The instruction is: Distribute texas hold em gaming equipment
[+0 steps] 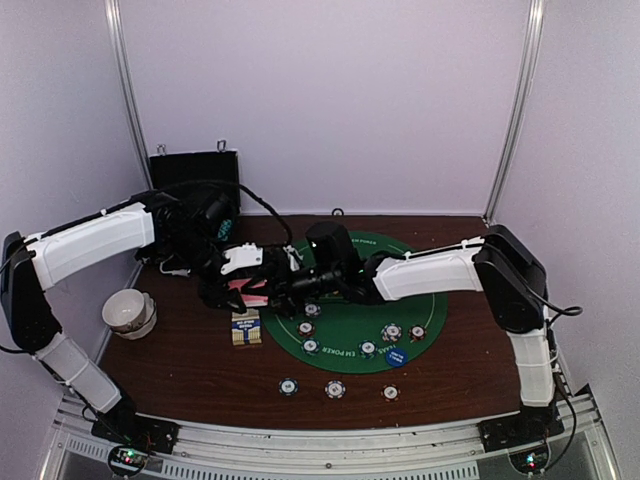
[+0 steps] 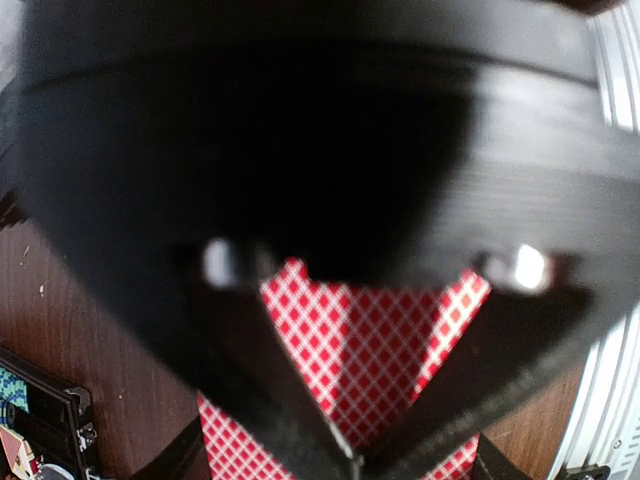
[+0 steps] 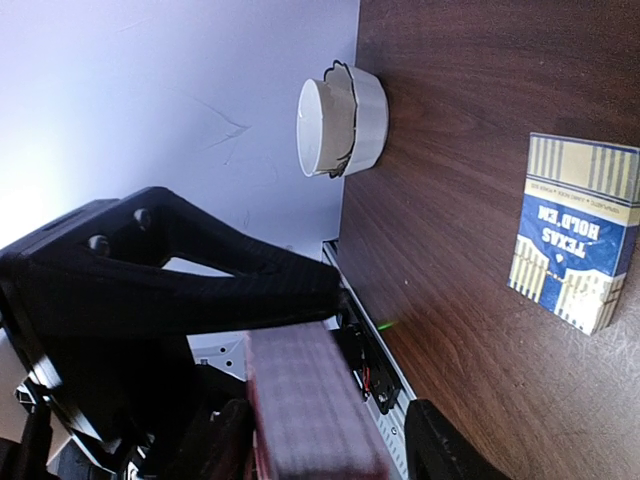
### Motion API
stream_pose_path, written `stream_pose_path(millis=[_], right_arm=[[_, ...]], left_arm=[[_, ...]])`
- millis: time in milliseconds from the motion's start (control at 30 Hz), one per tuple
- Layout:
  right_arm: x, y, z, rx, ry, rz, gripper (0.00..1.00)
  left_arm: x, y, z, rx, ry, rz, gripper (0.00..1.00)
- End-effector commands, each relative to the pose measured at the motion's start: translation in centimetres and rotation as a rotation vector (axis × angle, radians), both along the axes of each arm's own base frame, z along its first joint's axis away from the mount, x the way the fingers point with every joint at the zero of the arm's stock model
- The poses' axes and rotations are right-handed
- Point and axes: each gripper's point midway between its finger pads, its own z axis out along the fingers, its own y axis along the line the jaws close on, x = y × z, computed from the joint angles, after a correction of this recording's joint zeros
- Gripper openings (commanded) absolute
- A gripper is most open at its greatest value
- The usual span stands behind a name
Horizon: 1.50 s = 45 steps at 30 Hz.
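Top external: left gripper (image 1: 240, 283) holds the playing cards (image 1: 247, 291) above the table (image 1: 180, 370), at the green mat's (image 1: 350, 335) left edge, with the right gripper (image 1: 292, 285) just beside.
Left wrist: fingers (image 2: 262, 385) clamped on the cards.
Right wrist: I see the jaws apart, straddling the cards edge-on. The card box (image 3: 575, 230) lies flat.

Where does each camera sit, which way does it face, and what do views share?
Top external: above and behind the bases, looking down on the table; both arms show.
Left wrist: looks past left gripper, shut on playing cards.
Right wrist: looks left across table at white bowl, card box; own fingers show.
Shared: top view also shows bowl, box.
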Motion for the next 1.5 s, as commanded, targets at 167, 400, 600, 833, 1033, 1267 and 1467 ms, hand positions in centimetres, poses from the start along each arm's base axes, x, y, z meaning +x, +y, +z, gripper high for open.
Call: stream_pose_path(millis=[167,400,600,833,1033,1267,1467], right_arm=[[0.7,-3.0,-0.9,-0.08,-0.024,-0.027,0.47],[0.5,-3.5,0.3,-0.076,-0.043,-0.02,0.44],[0.0,-4.1,2.2,-0.073,-0.076,-0.012,0.31],[-0.3,-4.6,3.2,-0.075,-0.08,-0.007,0.16],[-0.6,-4.9,4.4,-0.051,-0.084,-0.009,0.05],[0.1,-5.8,5.0,-0.058,-0.092,-0.022,0.0],[1.5,-7.6,4.5,-0.077,-0.073,-0.043,0.0]], left_arm=[[0.1,-0.3,2.7,-0.071,-0.06,0.004,0.16],[0.0,0.0,2.5,-0.059,-0.064,0.013,0.16],[0.0,0.5,1.8,-0.032,-0.061,0.021,0.15],[0.4,0.8,1.1,-0.003,-0.067,0.032,0.13],[0.6,1.1,0.8,0.012,-0.074,0.039,0.12],[0.7,1.6,0.4,0.034,-0.088,0.054,0.08],[0.8,2.4,0.6,0.045,-0.104,0.073,0.06]])
